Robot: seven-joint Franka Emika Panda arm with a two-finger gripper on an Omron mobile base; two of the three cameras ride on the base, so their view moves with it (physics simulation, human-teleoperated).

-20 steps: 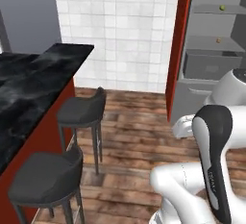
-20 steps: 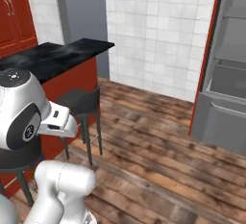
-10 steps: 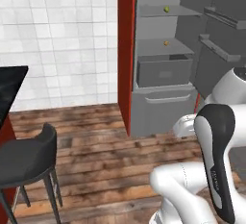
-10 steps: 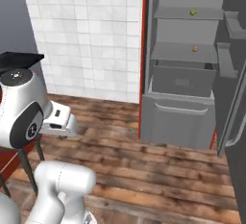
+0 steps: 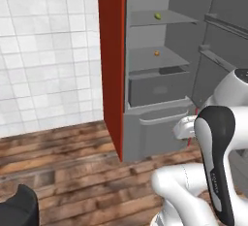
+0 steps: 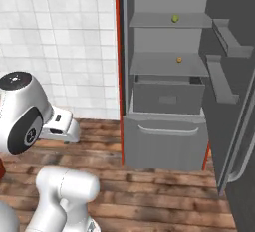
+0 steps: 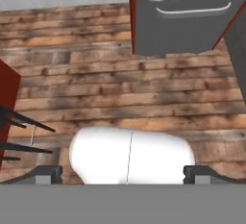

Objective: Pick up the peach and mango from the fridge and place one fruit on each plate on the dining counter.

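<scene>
Nearest, in the hand view, the claw points down at the brown wooden plank floor, its two dark tips spread fully apart with nothing between them.

Beyond, at twelve o'clock from the base, stands the tall grey fridge with the red side panels, open. The small round orange peach sits on the middle shelf, and the small oval yellow-green mango on the shelf above at its twelve o'clock.

Risks, as I judge them: both fruits sit deep, so the arm could strike a shelf edge or the protruding grey drawer. Either round fruit might roll from a glancing tip.
</scene>
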